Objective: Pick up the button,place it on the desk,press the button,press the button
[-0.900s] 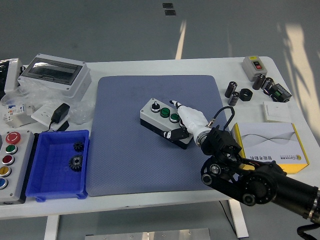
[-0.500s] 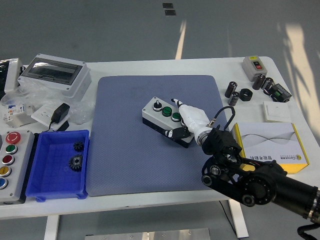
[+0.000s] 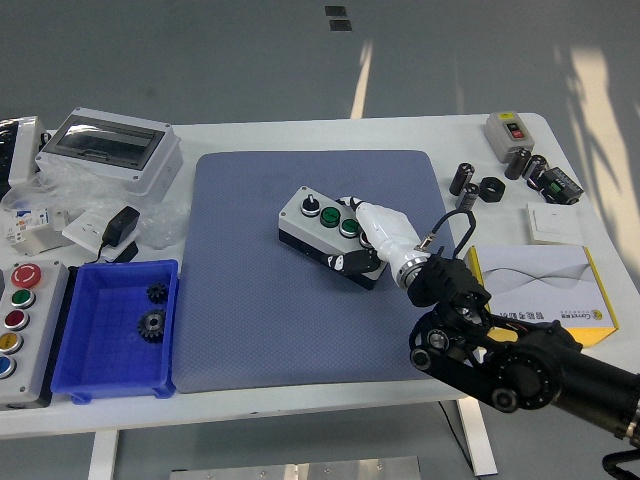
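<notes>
one hand is working here: the robot's right hand [image 3: 372, 240], white-shelled on a black arm that comes up from the lower right, sits against the right end of the grey rectangular button box with a black base [image 3: 322, 235]. the box lies near the middle of the blue-grey textured mat [image 3: 250, 300], turned a little so its long side runs from upper left to lower right, with a small black knob and two green buttons on its top face. the hand's fingers are curled around that right end, the white ones draped over the top by the green button nearest them and a dark thumb tip pressed on the near side wall, so the box is clamped between them. compared with half a second ago the box and hand have shifted slightly up and to the left on the mat. off to the left, well apart from the box, a blue plastic tray [image 3: 105, 375] holds two small black gears, and a yellow and white carton [image 3: 540, 285] lies beside the arm on the right.
</notes>
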Controlling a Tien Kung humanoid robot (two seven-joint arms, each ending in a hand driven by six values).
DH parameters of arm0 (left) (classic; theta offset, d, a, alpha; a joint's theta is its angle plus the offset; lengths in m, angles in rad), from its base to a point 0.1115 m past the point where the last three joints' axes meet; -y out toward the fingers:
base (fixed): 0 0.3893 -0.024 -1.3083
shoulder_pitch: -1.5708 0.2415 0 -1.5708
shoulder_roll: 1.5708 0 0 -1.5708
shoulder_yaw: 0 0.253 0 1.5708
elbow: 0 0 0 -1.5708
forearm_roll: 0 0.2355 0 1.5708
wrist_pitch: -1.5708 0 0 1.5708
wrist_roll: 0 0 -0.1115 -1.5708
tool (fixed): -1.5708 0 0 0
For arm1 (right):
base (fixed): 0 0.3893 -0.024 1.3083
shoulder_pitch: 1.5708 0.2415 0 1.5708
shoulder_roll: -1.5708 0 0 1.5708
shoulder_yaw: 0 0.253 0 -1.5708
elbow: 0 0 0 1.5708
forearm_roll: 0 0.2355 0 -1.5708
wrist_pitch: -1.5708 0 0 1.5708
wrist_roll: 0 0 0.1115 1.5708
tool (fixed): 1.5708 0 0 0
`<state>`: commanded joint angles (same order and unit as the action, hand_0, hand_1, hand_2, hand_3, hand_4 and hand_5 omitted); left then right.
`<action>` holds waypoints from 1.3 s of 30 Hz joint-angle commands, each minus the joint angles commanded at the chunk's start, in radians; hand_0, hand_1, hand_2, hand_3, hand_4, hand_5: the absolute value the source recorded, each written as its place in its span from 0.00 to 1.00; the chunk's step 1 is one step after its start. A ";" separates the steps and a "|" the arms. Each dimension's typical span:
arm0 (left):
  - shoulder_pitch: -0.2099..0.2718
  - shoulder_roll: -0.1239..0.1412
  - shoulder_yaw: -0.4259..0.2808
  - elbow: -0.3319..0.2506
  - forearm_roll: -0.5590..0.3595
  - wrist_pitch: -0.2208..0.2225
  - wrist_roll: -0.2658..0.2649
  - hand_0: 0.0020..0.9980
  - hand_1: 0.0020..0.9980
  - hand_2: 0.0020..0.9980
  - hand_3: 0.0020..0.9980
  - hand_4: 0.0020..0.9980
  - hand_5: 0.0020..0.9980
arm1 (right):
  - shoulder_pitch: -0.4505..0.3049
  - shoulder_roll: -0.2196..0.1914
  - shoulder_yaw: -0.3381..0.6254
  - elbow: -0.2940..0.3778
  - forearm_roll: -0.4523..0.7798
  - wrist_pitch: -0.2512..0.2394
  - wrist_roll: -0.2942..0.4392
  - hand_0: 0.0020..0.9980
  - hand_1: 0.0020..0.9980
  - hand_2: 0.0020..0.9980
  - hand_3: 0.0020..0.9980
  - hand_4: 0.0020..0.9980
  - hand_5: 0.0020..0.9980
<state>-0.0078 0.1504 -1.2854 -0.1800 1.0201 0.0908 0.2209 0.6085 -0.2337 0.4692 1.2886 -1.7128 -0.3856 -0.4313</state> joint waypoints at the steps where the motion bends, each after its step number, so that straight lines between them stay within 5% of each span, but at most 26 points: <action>1: 0.000 0.000 0.000 0.000 -0.001 0.000 0.000 0.63 0.58 0.56 0.61 0.63 0.20 | -0.003 -0.018 0.009 0.021 0.019 0.007 0.022 0.09 0.29 0.38 0.56 0.23 0.00; 12: 0.002 -0.001 -0.006 0.000 0.004 0.000 0.002 0.63 0.58 0.56 0.62 0.63 0.20 | 0.001 -0.260 0.021 0.298 0.235 0.226 0.284 0.11 0.29 0.41 0.49 0.22 0.00; 15: -0.002 -0.001 -0.008 0.000 0.008 -0.001 0.002 0.63 0.58 0.56 0.62 0.63 0.20 | 0.013 -0.300 -0.039 0.321 0.200 0.226 0.329 0.11 0.29 0.41 0.49 0.22 0.00; 23: -0.008 0.001 -0.016 0.000 0.021 -0.001 0.007 0.63 0.58 0.56 0.62 0.64 0.20 | 0.042 -0.303 -0.173 0.280 0.050 0.119 0.380 0.12 0.30 0.42 0.49 0.23 0.00; 24: -0.008 0.001 -0.017 0.000 0.023 -0.001 0.008 0.62 0.58 0.56 0.62 0.64 0.21 | 0.045 -0.299 -0.184 0.269 0.037 0.107 0.382 0.22 0.36 0.44 0.52 0.25 0.00; 27: -0.009 0.002 -0.018 0.000 0.026 -0.001 0.009 0.62 0.58 0.56 0.62 0.64 0.21 | 0.052 -0.281 -0.214 0.221 -0.007 0.078 0.385 0.22 0.36 0.44 0.52 0.25 0.00; 29: -0.010 0.001 -0.018 0.000 0.026 -0.001 0.010 0.62 0.58 0.56 0.62 0.64 0.21 | 0.055 -0.271 -0.232 0.192 -0.022 0.069 0.387 0.22 0.36 0.44 0.52 0.25 0.00; 30: -0.010 0.001 -0.018 0.000 0.026 -0.001 0.010 0.62 0.58 0.56 0.62 0.65 0.21 | 0.057 -0.267 -0.238 0.183 -0.024 0.066 0.388 0.39 0.49 0.47 0.57 0.18 0.00; 35: -0.009 0.001 -0.020 0.000 0.028 -0.001 0.013 0.62 0.58 0.56 0.62 0.65 0.21 | 0.070 -0.259 -0.257 0.162 -0.017 0.070 0.390 0.39 0.49 0.47 0.57 0.18 0.00; 36: -0.009 0.001 -0.020 0.000 0.028 -0.001 0.013 0.62 0.58 0.56 0.62 0.65 0.22 | 0.072 -0.259 -0.259 0.160 -0.013 0.072 0.390 0.54 0.61 0.60 0.65 0.15 0.00; 39: -0.009 0.002 -0.021 0.000 0.029 0.000 0.013 0.62 0.58 0.56 0.62 0.65 0.22 | 0.076 -0.258 -0.259 0.155 0.001 0.078 0.393 0.54 0.61 0.60 0.65 0.15 0.00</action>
<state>-0.0172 0.1525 -1.3065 -0.1800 1.0486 0.0906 0.2336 0.6848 -0.4921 0.2099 1.4437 -1.7120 -0.3072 -0.0383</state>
